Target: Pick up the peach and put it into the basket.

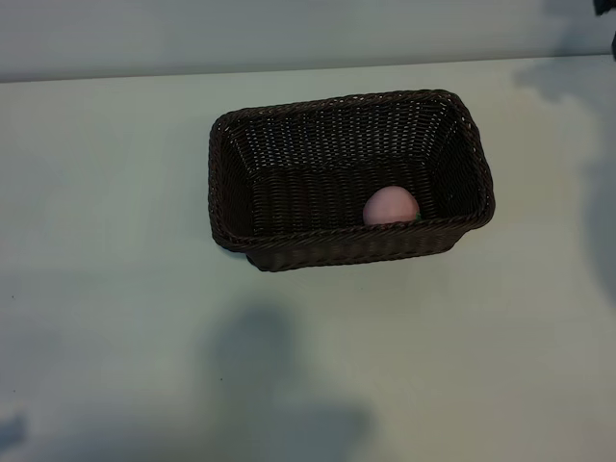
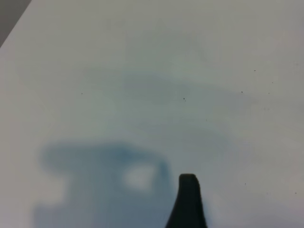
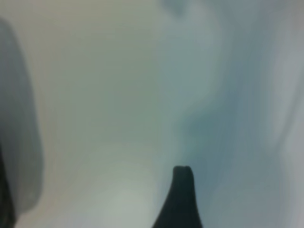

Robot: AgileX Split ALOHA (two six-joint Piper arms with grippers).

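While the peach [image 1: 391,206] lies inside the dark wicker basket [image 1: 289,152], against its near wall toward the right end, the basket sits at upper centre of the pale worktop [image 1: 115,289]. Both pincers hang over bare worktop, holding nothing: left pincer [image 2: 188,202] spread wide, right pincer [image 3: 179,197] likewise.

You see basket [image 1: 351,245] dark brown, tight woven wicker pattern, braided rim. Peach [image 1: 391,206] pale pink, plain, no marking you can make out. Table [image 1: 115,289] pale whitish green, grey shadow patches across it. Left wrist view gives you black fingertip [image 2: 188,202] over pale table; right wrist view, black fingertip [image 3: 179,199] likewise.
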